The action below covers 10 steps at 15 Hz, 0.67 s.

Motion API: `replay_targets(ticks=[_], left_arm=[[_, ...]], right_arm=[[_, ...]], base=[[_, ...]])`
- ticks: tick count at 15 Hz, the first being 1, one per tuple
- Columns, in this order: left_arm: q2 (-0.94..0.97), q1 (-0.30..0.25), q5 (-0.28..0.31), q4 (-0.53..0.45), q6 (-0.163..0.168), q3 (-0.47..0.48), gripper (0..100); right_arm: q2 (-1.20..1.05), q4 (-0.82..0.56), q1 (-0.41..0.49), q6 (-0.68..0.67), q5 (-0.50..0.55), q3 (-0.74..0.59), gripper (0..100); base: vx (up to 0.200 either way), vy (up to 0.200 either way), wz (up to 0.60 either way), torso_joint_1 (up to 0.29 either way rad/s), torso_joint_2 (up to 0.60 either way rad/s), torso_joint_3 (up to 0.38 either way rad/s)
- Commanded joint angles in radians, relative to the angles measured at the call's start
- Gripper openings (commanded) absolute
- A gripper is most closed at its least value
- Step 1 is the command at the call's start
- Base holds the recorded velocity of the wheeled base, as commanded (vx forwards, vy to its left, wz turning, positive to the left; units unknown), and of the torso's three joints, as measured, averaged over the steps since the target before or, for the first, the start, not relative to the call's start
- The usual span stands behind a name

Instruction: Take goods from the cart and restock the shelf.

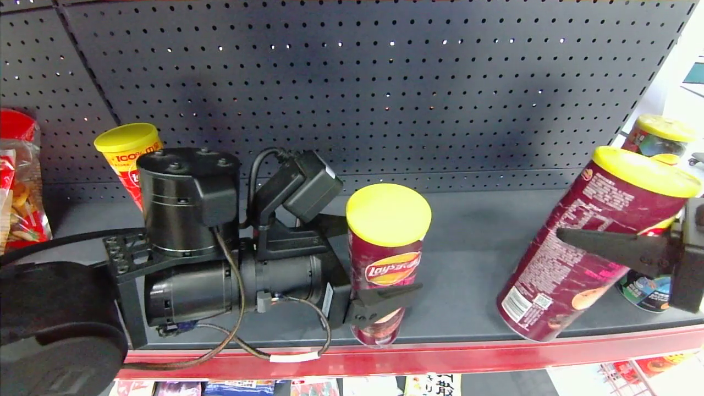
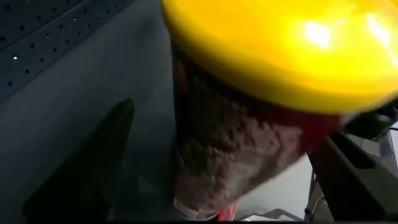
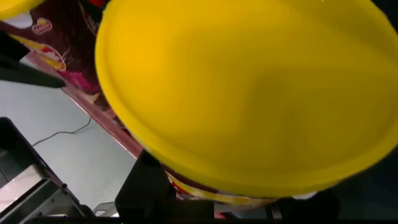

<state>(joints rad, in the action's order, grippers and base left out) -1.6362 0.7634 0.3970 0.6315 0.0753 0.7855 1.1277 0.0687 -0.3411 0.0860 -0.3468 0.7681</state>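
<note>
Two maroon chip cans with yellow lids are on the grey shelf (image 1: 473,258). The middle can (image 1: 385,258) stands upright near the shelf's front edge. My left gripper (image 1: 393,280) is open around it, one finger (image 1: 385,300) across its front. In the left wrist view the can (image 2: 242,149) sits between the gripper's (image 2: 230,155) dark fingers (image 2: 93,168) with a gap on one side. The larger can (image 1: 588,247) on the right leans right, its base by the red front lip. My right gripper (image 1: 583,231) is shut on it. Its lid (image 3: 249,93) is close in the right wrist view.
A yellow-and-red can (image 1: 129,159) stands at the back left behind my left arm, with a snack bag (image 1: 16,187) at the far left. Two more cans (image 1: 660,135) (image 1: 643,291) stand at the far right. A pegboard wall (image 1: 385,82) closes the back; a red lip (image 1: 440,357) edges the front.
</note>
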Motion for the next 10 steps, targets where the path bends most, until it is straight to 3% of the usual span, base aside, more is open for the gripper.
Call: replay_targets(ticks=[1, 3, 8, 10], left_arm=[[0.033, -0.003, 0.0, -0.001, 0.0, -0.035, 100], [0.061, -0.003, -0.009, -0.003, 0.004, -0.069, 100], [0.081, -0.016, -0.145, -0.003, 0.011, -0.132, 100], [0.081, -0.016, -0.161, -0.001, 0.011, -0.134, 100]], right_arm=[[0.123, 0.0, -0.018, 0.0, -0.006, 0.082, 0], [0.205, 0.002, -0.044, 0.001, -0.006, 0.165, 0], [0.411, 0.092, -0.092, 0.029, -0.003, 0.304, 0], [0.485, 0.108, -0.095, 0.029, -0.004, 0.366, 0]], base=[[0.0, 0.0, 0.0, 0.0, 0.0, 0.0], [0.0, 0.0, 0.0, 0.0, 0.0, 0.0], [0.0, 0.0, 0.0, 0.0, 0.0, 0.0], [0.0, 0.0, 0.0, 0.0, 0.0, 0.0]])
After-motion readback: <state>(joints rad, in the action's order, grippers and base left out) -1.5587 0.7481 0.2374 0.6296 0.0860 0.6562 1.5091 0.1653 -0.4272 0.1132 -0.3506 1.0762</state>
